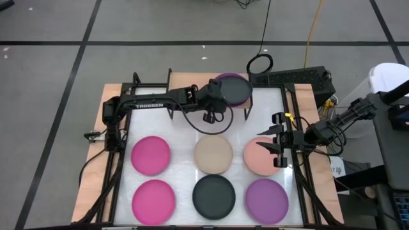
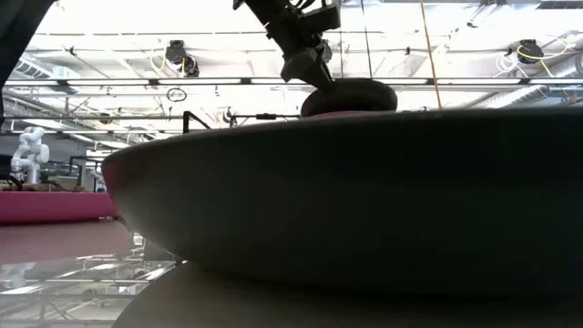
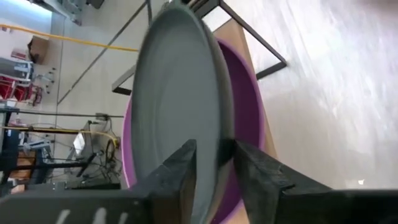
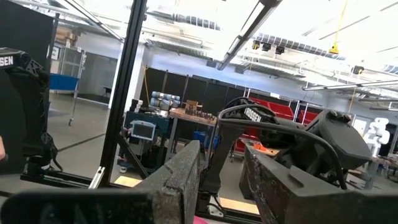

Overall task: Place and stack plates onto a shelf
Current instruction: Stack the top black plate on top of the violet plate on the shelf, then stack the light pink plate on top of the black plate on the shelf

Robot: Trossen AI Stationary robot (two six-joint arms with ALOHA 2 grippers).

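A black plate is over a purple plate on the shelf at the table's far middle. My left gripper reaches in from the left and is shut on the black plate; the low view shows it up high. Several plates lie flat on the white table: two magenta, a beige, a salmon pink, a black and a purple. My right gripper is open and empty above the salmon plate's far edge. My left gripper pinches the black plate's rim on its left side, one finger over the plate's upper face and one under it. The fingers come from the table's left. The plate lies close over the purple plate; whether it rests on it I cannot tell.
The shelf's thin black legs stand around the left gripper. A power strip and cables lie at the far right. The near black plate fills most of the low view.
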